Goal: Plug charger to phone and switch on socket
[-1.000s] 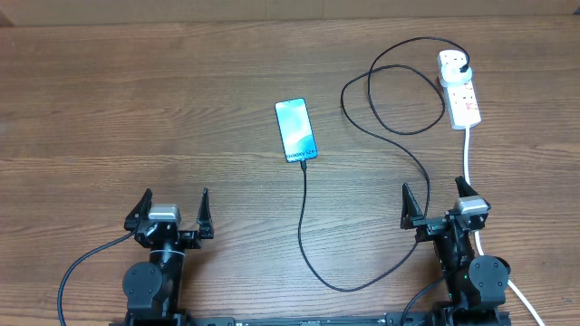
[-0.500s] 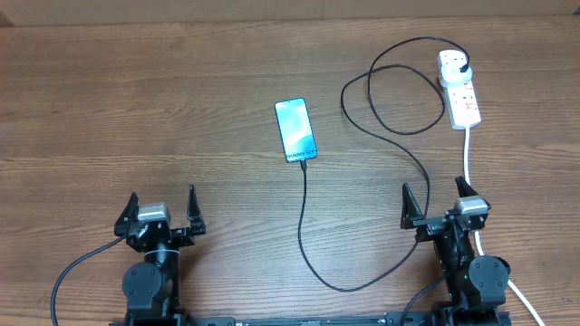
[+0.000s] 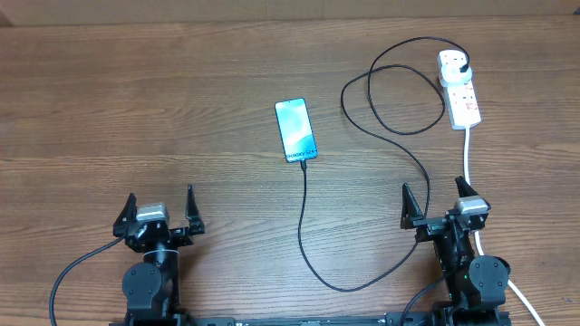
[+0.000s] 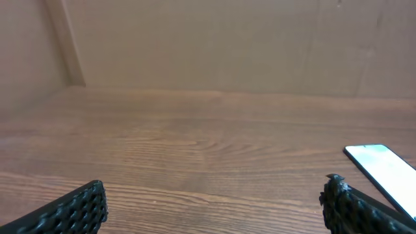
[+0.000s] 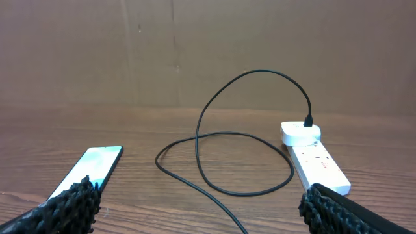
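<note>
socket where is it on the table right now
Overhead view: the socket lies far right on the table, beyond the right pincer, with the charger plugged into its far end and the phone to its left.

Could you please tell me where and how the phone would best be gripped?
Probably across its two long edges, near the middle, coming straight down from above. The phone lies flat, screen up, so its narrow width is the only span to pinch, and the cable meets its near short end.

arms (image 3: 151,282) black | pincer fingers (image 4: 71,211) black, ribbed | wrist blocks (image 3: 152,214) grey | cables (image 3: 77,267) black
</note>
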You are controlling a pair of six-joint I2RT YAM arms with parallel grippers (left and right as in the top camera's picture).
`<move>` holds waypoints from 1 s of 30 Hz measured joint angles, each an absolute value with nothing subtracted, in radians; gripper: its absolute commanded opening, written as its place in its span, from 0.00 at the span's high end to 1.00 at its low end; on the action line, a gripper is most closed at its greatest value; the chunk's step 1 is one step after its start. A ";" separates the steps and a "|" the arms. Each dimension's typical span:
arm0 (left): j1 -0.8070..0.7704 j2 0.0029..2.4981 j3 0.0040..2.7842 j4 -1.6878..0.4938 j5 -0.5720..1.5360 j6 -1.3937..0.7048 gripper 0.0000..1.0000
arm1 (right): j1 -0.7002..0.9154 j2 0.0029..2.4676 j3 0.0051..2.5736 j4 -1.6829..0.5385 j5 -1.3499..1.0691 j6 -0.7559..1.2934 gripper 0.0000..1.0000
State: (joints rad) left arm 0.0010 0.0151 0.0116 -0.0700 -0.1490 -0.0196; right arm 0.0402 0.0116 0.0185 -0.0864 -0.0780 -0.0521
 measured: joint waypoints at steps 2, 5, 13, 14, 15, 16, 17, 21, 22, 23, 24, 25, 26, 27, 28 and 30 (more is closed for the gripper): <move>0.001 0.015 0.011 -0.068 -0.163 -0.033 0.00 | 0.040 0.012 0.019 -0.086 -0.078 -0.052 0.00; 0.001 0.015 0.011 -0.067 -0.179 -0.054 0.00 | 0.040 0.012 0.019 -0.087 -0.078 -0.052 0.00; 0.001 0.015 0.011 -0.067 -0.177 -0.047 0.00 | 0.040 0.012 0.019 -0.086 -0.078 -0.052 0.00; 0.001 0.015 0.011 -0.067 -0.177 -0.045 0.01 | 0.040 0.012 0.019 -0.087 -0.078 -0.052 0.00; 0.001 0.015 0.011 -0.067 -0.176 -0.045 0.00 | 0.040 0.012 0.019 -0.086 -0.078 -0.052 0.00; 0.001 0.015 0.011 -0.067 -0.177 -0.045 0.00 | 0.040 0.012 0.019 -0.086 -0.078 -0.052 0.00; 0.001 0.015 0.011 -0.067 -0.177 -0.045 0.00 | 0.040 0.012 0.019 -0.086 -0.078 -0.052 0.00; 0.001 0.015 0.011 -0.067 -0.172 -0.045 0.00 | 0.040 0.012 0.019 -0.086 -0.078 -0.052 0.00; 0.001 0.015 0.011 -0.067 -0.168 -0.045 0.00 | 0.040 0.012 0.019 -0.086 -0.078 -0.052 0.00; 0.001 0.015 0.011 -0.067 -0.166 -0.045 0.00 | 0.040 0.012 0.019 -0.086 -0.078 -0.052 0.00; 0.001 0.015 0.012 -0.067 -0.165 -0.045 0.00 | 0.040 0.012 0.019 -0.087 -0.078 -0.052 0.00; 0.001 0.015 0.011 -0.067 -0.161 -0.044 0.00 | 0.040 0.012 0.019 -0.087 -0.078 -0.052 0.00; 0.001 0.015 0.011 -0.067 -0.157 -0.045 0.00 | 0.040 0.012 0.019 -0.086 -0.078 -0.052 0.00; 0.001 0.015 0.011 -0.067 -0.154 -0.044 0.00 | 0.040 0.012 0.019 -0.087 -0.078 -0.052 0.00; 0.001 0.015 0.012 -0.067 -0.153 -0.044 0.00 | 0.040 0.012 0.019 -0.086 -0.078 -0.053 0.00; 0.001 0.015 0.011 -0.067 -0.150 -0.044 0.01 | 0.040 0.012 0.019 -0.086 -0.078 -0.052 0.00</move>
